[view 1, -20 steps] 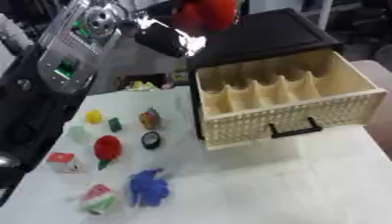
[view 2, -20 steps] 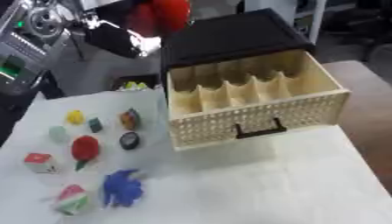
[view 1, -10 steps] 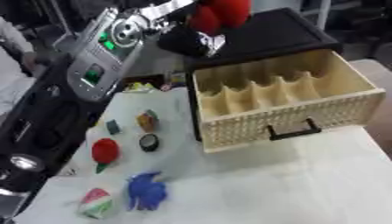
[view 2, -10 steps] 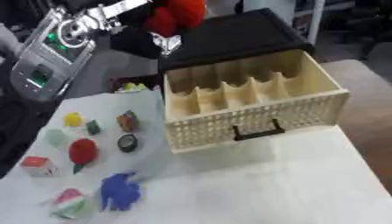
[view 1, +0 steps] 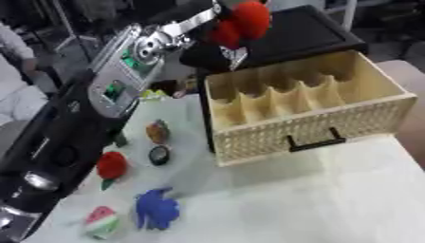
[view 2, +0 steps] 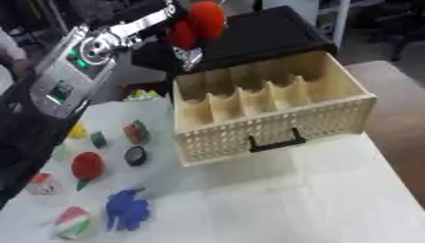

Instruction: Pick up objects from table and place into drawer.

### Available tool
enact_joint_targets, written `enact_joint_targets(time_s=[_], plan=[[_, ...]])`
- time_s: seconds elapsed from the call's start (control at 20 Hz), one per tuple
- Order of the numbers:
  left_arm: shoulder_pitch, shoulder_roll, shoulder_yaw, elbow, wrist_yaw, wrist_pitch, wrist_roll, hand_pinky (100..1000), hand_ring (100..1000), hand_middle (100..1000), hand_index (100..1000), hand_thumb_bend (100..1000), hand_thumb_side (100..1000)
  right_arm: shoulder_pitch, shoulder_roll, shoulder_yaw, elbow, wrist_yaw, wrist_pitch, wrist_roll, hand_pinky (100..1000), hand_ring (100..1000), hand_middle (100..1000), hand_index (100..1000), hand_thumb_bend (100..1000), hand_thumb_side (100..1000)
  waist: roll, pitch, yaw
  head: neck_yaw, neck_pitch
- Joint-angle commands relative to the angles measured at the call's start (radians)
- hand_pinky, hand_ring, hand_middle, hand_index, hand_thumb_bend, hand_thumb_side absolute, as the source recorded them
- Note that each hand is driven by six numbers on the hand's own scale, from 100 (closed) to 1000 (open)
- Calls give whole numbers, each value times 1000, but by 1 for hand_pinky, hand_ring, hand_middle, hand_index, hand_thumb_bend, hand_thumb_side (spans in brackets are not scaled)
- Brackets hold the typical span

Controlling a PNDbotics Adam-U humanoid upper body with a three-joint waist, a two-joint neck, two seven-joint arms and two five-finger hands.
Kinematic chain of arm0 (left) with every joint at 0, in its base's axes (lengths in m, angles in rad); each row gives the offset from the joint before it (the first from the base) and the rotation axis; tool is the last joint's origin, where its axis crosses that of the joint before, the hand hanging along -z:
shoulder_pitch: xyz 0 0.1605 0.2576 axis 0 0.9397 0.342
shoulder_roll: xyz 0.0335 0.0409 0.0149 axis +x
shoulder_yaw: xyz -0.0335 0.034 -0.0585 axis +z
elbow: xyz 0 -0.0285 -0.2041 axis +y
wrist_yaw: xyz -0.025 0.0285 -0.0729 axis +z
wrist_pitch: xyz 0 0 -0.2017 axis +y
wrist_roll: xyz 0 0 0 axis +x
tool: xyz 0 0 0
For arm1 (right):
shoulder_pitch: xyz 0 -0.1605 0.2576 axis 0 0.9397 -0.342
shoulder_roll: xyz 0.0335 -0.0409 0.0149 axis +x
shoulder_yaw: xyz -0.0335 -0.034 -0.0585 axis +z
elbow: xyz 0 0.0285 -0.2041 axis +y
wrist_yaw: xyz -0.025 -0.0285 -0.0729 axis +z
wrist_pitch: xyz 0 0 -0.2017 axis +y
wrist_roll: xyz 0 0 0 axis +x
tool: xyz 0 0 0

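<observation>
- Left eye view shows the left hand point(view 1: 226, 35) carrying a red ball point(view 1: 247, 20) above the back left corner of the open drawer point(view 1: 303, 107); its dark fingers seem curled under and round the ball, though motion blur hides the details.
- Half a second ago the ball hung further left, over the black cabinet top point(view 1: 291, 33) behind the drawer; now it sits nearer the rear compartments, so I judge the carry is nearly over and the drop is next.
- Compared with the earliest frame, the arm has swung across the left side and covers some of the small things there.
- On the worktop point(view 1: 315, 199) the blue toy point(view 1: 156, 209), red strawberry point(view 1: 110, 165), watermelon slice point(view 1: 101, 222) and dark round disc point(view 1: 159, 154) lie as before, still to be collected.
- Right hand shows in neither view.
</observation>
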Motion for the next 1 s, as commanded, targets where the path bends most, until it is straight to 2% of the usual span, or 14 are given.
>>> enact_joint_targets(time_s=[0.05, 0.4, 0.7, 0.75, 1.0], plan=[[-17, 9, 3, -3, 5, -4, -11, 174, 446, 441, 583, 100, 515, -17, -10, -5, -14, -6, 1, 3, 238, 401, 398, 733, 315, 691, -7, -14, 0, 2, -9], [-10, 2, -1, 7, 18, -30, -25, 220, 494, 491, 664, 100, 610, -20, -6, -6, -14, -5, 4, 5, 236, 400, 398, 733, 312, 690, -2, -10, -4, 0, -13], [-8, -1, -6, 11, 8, -72, -35, 281, 595, 618, 836, 100, 717, -23, -3, -8, -14, -5, 7, 11, 236, 400, 397, 734, 307, 689, 4, -8, -9, -3, -16], [-7, -1, -6, 11, 5, -80, -35, 283, 599, 623, 842, 100, 721, -23, -3, -8, -14, -5, 8, 11, 236, 400, 397, 734, 307, 689, 5, -8, -9, -3, -16], [-4, -3, -6, 18, -29, -111, -29, 376, 710, 747, 982, 100, 775, -27, -1, -7, -14, -7, 7, 12, 237, 400, 397, 733, 302, 687, 9, -7, -13, -3, -17]])
